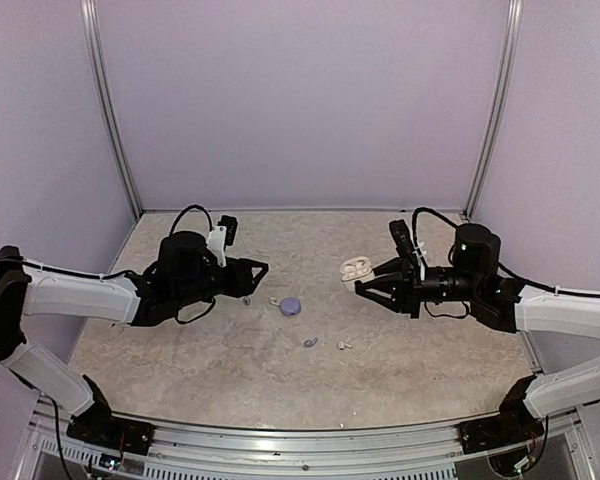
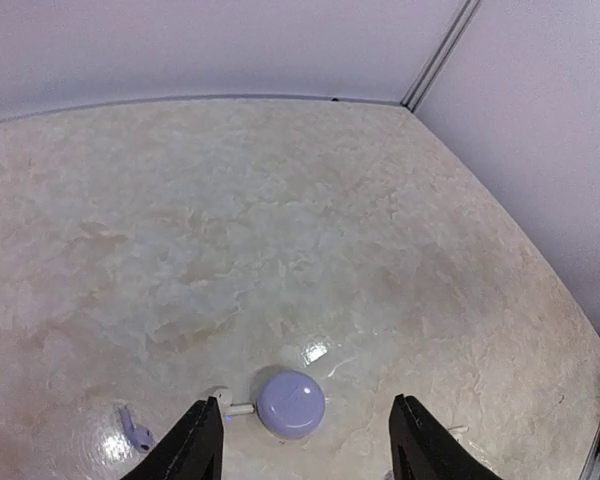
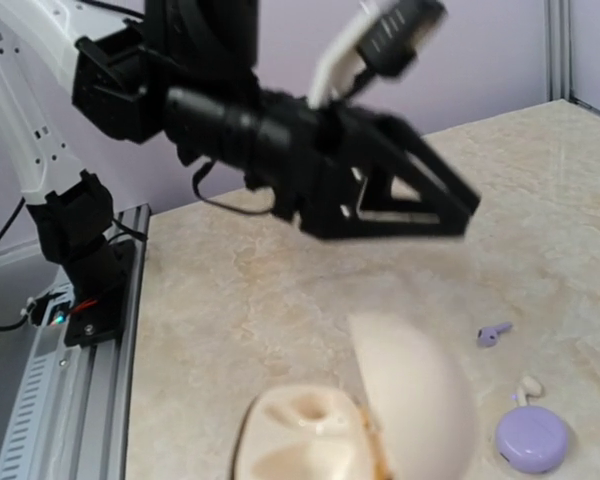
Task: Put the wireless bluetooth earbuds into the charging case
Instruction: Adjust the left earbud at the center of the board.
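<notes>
Progress is near 0, as I judge: all 4 buds lie loose on the table (image 1: 180, 350). White bud (image 2: 235, 408) and lilac bud (image 2: 135, 428) lie beside the closed purple case (image 2: 291, 403); second lilac bud (image 1: 310, 343) and second white bud (image 1: 342, 345) lie nearer the arm bases. White case (image 1: 355, 267) is open, seemingly empty. Left claw (image 1: 252, 278) is part open, holding nothing; right claw (image 1: 368, 284) is nearly closed, holding the white case.

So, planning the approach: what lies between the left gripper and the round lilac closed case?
One small white earbud, beside the lilac case; the top view shows it.
</notes>
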Robot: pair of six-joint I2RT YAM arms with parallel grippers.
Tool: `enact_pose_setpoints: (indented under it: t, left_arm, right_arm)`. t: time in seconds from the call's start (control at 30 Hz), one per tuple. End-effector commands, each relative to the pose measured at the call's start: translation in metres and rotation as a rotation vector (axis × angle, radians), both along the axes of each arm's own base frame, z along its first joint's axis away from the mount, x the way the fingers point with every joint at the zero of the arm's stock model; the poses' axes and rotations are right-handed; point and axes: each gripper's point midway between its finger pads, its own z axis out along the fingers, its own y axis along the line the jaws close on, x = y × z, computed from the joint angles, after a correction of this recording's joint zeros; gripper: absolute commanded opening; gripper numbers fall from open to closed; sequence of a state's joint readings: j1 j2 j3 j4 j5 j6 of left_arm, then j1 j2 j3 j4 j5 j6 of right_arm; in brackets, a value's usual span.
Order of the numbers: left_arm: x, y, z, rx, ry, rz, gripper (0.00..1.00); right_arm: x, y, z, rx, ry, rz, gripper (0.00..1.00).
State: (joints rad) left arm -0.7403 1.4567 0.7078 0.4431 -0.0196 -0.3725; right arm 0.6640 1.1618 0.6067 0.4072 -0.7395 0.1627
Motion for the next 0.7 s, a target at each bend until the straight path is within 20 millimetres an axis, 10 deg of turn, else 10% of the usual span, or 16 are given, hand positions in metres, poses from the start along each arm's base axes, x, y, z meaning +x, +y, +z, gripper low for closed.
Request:
enact_pose_setpoints:
  t: [0.0, 0.67]
  left_arm:
    - [0.012, 0.012, -0.044, 0.024, 0.22, 0.169, 0.57]
    - [0.042, -0.019, -0.119, 0.326, 0.383, 0.318, 0.5]
  right_arm:
    - [0.006, -0.005, -0.001, -0.008, 0.004, -0.038, 0.0]
    - [0.007, -0.009, 0.002, -0.022, -0.01, -0.068, 0.0]
